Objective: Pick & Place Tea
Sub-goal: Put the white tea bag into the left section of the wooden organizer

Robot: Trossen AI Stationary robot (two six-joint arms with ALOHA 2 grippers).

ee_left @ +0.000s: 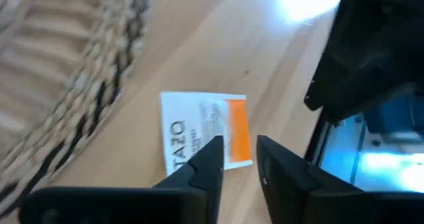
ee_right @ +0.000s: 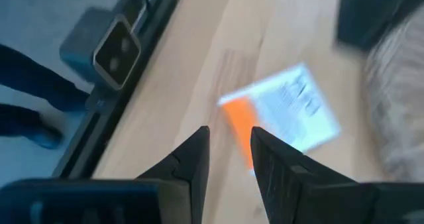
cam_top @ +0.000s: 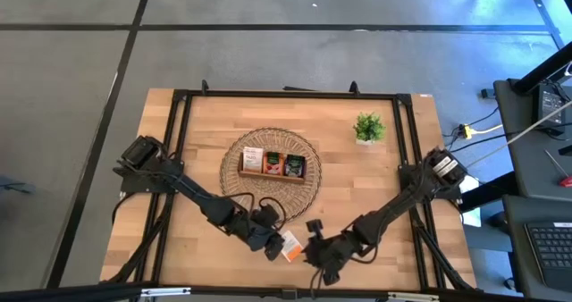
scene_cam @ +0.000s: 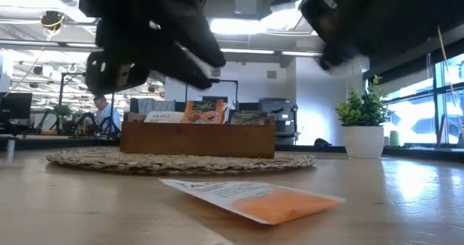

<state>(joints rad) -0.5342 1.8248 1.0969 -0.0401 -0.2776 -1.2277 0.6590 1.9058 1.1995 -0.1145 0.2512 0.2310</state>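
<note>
Pretty standard open office back there: ceiling lights (scene_cam: 250, 24) glowing overhead, big windows (scene_cam: 449, 93) on the right, desks with monitors (scene_cam: 14, 107) on the left and a person (scene_cam: 107, 114) sitting there. Grey floor (cam_top: 268, 52) around the table.

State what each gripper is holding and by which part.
Nothing is held. The white-and-orange tea sachet lies flat on the table between the left gripper and right gripper, both with empty jaws.
</note>
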